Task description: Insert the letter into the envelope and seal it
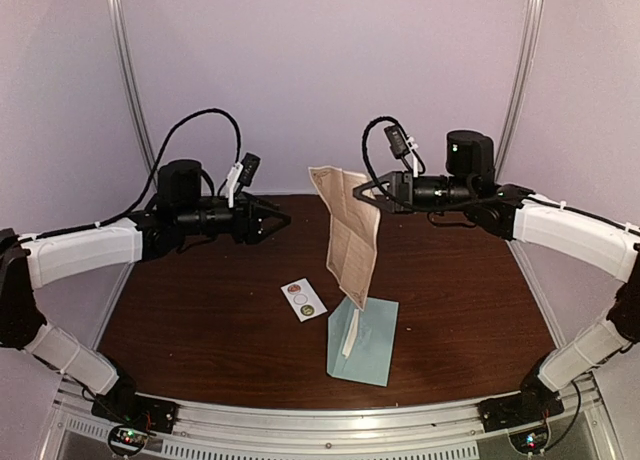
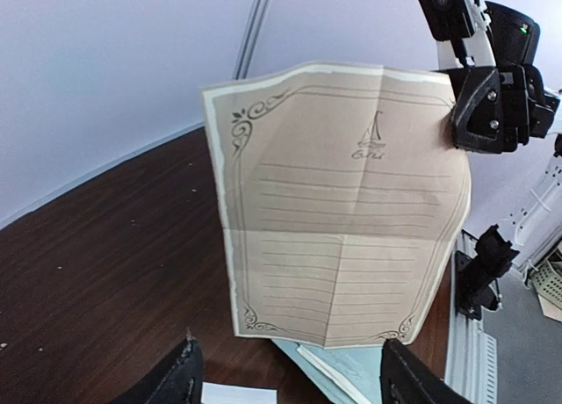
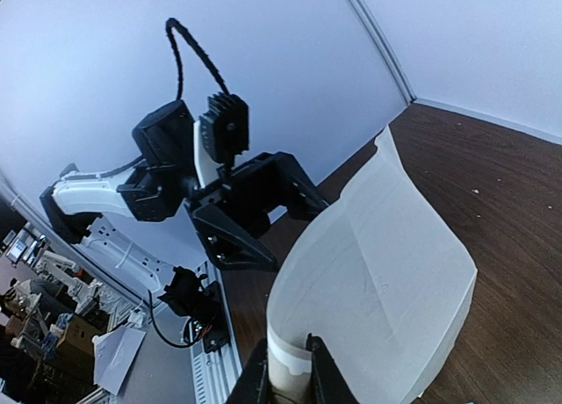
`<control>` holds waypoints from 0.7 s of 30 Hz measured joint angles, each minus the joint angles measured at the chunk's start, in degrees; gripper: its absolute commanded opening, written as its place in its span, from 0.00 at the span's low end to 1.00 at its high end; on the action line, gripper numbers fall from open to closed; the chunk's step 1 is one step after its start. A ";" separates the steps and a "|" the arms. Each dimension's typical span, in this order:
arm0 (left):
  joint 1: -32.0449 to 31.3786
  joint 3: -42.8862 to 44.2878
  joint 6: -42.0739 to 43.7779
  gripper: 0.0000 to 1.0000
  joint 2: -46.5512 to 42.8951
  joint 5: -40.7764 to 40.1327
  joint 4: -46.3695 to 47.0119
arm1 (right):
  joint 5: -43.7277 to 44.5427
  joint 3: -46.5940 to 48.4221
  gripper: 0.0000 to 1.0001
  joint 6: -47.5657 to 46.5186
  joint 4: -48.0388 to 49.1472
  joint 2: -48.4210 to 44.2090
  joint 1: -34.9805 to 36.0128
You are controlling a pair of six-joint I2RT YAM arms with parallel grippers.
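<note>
The envelope (image 1: 362,342) lies flat on the table (image 1: 200,320), below the hanging letter (image 1: 352,242). The right gripper (image 1: 374,196) pinches the letter's top corner. The left gripper (image 1: 282,218) is spread wide and empty. Only the left wrist view shows the letter's ruled lines and boat drawing.

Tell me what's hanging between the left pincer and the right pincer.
The letter, a tan lined sheet, held near its top by the right pincer. The left pincer stands open, apart from it. The top view shows this.

No legible text, only an unreadable scrawl (image 2: 369,155) beneath the sailboat emblem (image 2: 375,127) on the letter (image 2: 342,246).
</note>
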 measured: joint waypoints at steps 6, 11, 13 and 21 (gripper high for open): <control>-4.70 -0.63 -3.02 0.72 1.88 1.57 3.63 | -5.05 1.03 0.12 0.63 1.14 -2.64 1.95; -4.83 -3.50 -6.32 0.73 1.88 1.73 7.82 | -7.37 1.01 0.11 2.25 4.04 -4.70 2.03; -4.83 -4.28 -7.28 0.74 1.90 1.86 8.76 | -7.98 0.98 0.11 3.23 5.49 -5.27 2.05; -5.31 -4.66 -9.99 0.48 5.05 6.69 12.61 | -10.14 0.87 0.11 5.31 9.33 -5.73 2.47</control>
